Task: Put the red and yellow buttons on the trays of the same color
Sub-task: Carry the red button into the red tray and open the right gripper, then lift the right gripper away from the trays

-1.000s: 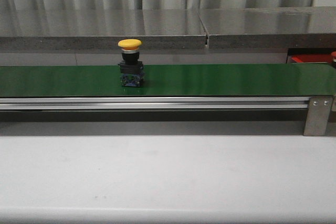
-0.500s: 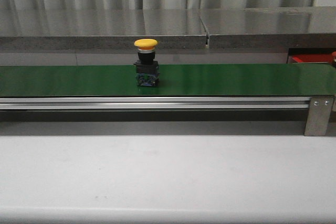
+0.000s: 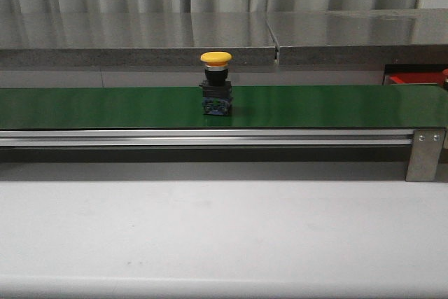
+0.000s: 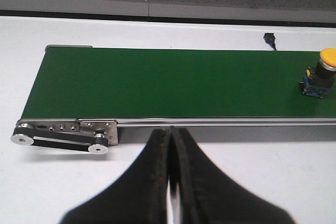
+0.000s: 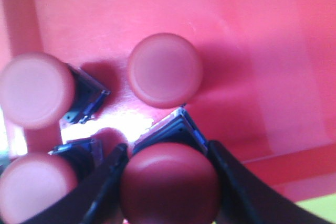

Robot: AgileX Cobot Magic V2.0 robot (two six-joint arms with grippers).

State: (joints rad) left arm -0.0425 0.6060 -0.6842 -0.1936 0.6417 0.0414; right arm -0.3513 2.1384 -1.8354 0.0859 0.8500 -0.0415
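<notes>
A yellow button (image 3: pixel 215 57), a mushroom cap on a black body with a small blue base, stands upright on my green belt (image 3: pixel 336 106), near the middle of the belt's width in the front view and close to its near edge. In my left wrist view the same button (image 4: pixel 320 72) sits far along the belt (image 4: pixel 173 82), well apart from my left gripper (image 4: pixel 171 135).

My left gripper hangs over the white table (image 4: pixel 294 182), just short of the belt's roller end (image 4: pixel 63 135). Its two black fingers (image 4: pixel 149 182) are pressed together with nothing between them.

My right gripper (image 5: pixel 169 166) is over the red tray (image 5: pixel 262 40). Its jaws stand on either side of a red button (image 5: pixel 169 184) and appear clamped on it, though the view is blurred and very close, so contact is not certain. Three more red buttons lie in the tray near it: one (image 5: pixel 165 69) just beyond the held one, one (image 5: pixel 37 90) off to the side lying tilted with its black body showing, and one (image 5: pixel 34 187) beside my finger (image 5: pixel 107 182).

A grey stone ledge (image 3: pixel 140 36) runs behind the belt, and a sliver of the red tray (image 3: pixel 414 77) shows at the belt's far right end.
</notes>
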